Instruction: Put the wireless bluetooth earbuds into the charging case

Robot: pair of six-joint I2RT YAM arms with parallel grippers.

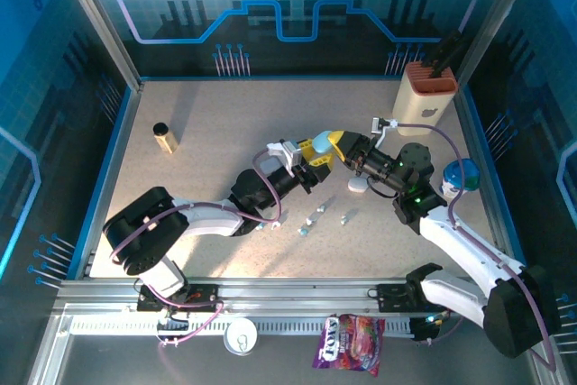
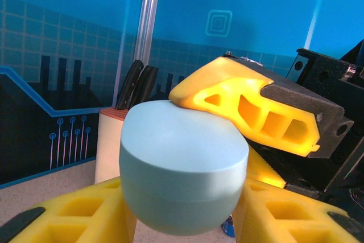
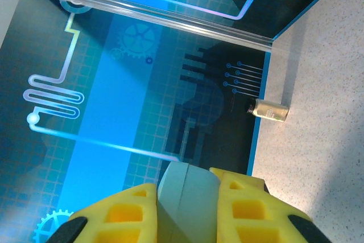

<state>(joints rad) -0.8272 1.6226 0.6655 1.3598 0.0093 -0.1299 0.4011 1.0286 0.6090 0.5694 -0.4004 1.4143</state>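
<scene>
The pale blue-green charging case [image 2: 182, 163] is closed and hangs above the table, held by my right gripper. My left gripper [image 2: 182, 200] has its yellow fingers part open around the case's lower flanks. My right gripper [image 3: 187, 197] is shut on the same case [image 3: 190, 194], and one of its fingers [image 2: 244, 106] lies over the case's top. In the top view the left gripper [image 1: 317, 152] and right gripper [image 1: 347, 144] meet nose to nose at mid-table. Several tiny white earbuds [image 1: 311, 220] lie loose on the table just in front of them.
A white round piece [image 1: 359, 185] lies under the right wrist. A knife block [image 1: 425, 96] stands at the back right, and a small bottle [image 1: 164, 138] at the left. A blue-capped object [image 1: 460, 176] sits by the right wall. A candy bag [image 1: 350, 342] lies at the near edge.
</scene>
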